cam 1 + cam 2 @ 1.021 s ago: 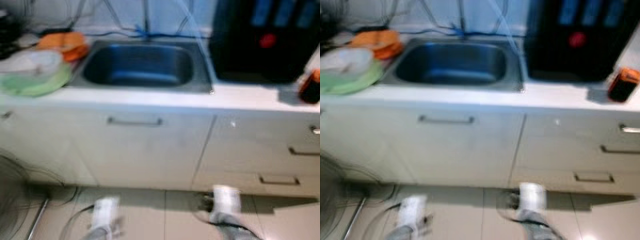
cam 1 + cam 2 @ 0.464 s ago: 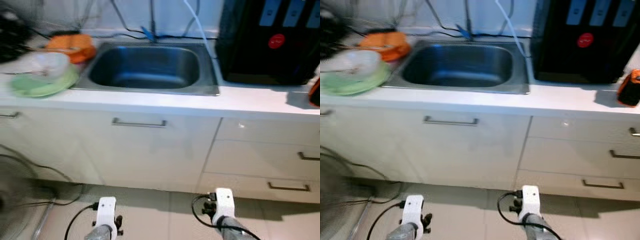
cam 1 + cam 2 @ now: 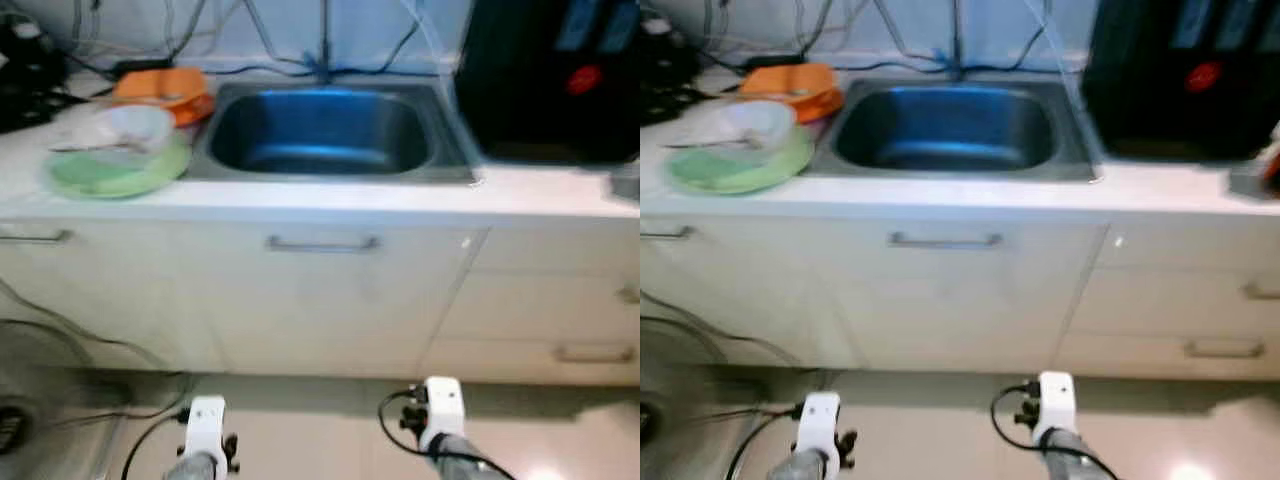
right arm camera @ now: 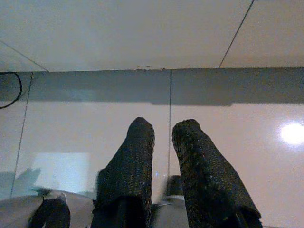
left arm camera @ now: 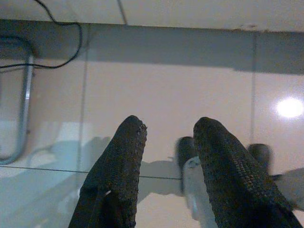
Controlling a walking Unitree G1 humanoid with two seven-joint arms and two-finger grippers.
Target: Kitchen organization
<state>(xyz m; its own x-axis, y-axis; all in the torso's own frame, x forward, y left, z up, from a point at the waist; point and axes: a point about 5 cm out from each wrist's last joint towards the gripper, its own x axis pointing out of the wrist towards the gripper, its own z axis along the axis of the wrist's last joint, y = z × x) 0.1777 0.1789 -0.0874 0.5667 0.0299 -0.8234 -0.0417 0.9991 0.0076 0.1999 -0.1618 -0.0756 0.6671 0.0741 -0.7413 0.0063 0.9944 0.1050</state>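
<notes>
A steel sink [image 3: 330, 178] is set in the white counter ahead of me. To its left a clear bowl [image 3: 135, 128] sits on a green plate [image 3: 120, 175], with an orange dish [image 3: 165, 85] behind them. Both arms hang low in front of the cabinet, their white wrists [image 3: 205, 420] [image 3: 440, 405] showing at the bottom of the head views. My left gripper [image 5: 168, 128] is open over the tile floor, holding nothing. My right gripper [image 4: 164, 126] also points at the floor, its fingers a narrow gap apart and empty.
A black appliance [image 3: 550, 80] with a red spot stands on the counter right of the sink. Cabinet doors and drawers with bar handles [image 3: 322, 243] face me. Cables and a metal fan stand [image 5: 23, 109] lie on the floor at the left.
The whole picture has shifted right and blurred, so the camera has turned left. Both arms still hang in the same pose.
</notes>
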